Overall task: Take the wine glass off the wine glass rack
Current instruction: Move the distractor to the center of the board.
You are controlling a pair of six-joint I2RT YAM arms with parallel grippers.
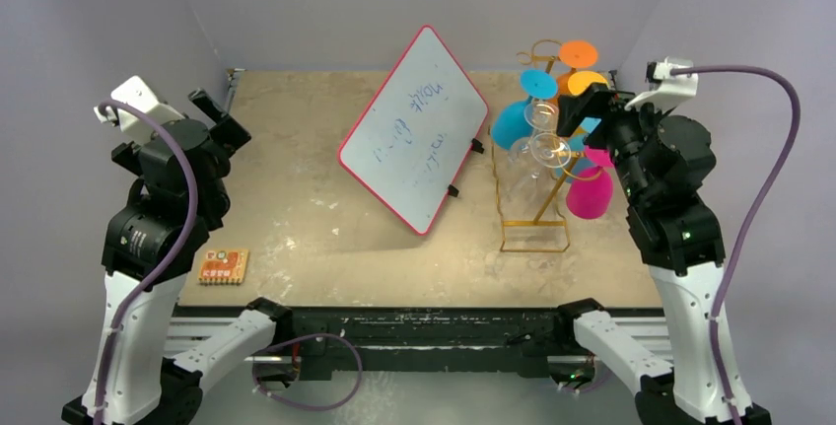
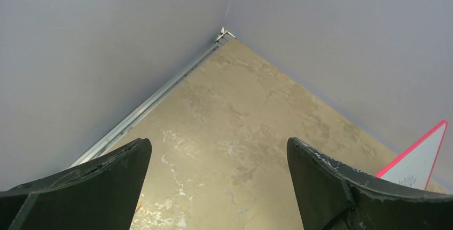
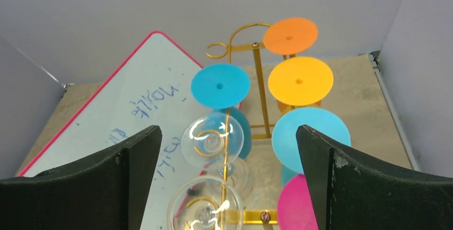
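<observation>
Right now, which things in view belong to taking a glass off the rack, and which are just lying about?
Job: wine glass rack; wine glasses hanging on it, clear, blue, orange, pink; right gripper, jaws open, facing the rack.
Lying about: red-framed whiteboard; small orange card.

The wine glass rack (image 3: 260, 96), a thin gold wire stand with a rectangular base and curled hooks, stands on the right side of the table. Glasses hang from it upside down, feet up. On its left are two clear glasses (image 3: 212, 139) and, farther back, a blue glass (image 3: 220, 86). On its right the pink glass (image 3: 296, 203) is nearest, then the light-blue glass (image 3: 311, 132), the yellow glass (image 3: 300, 80) and, farthest, the orange glass (image 3: 290, 36).
</observation>
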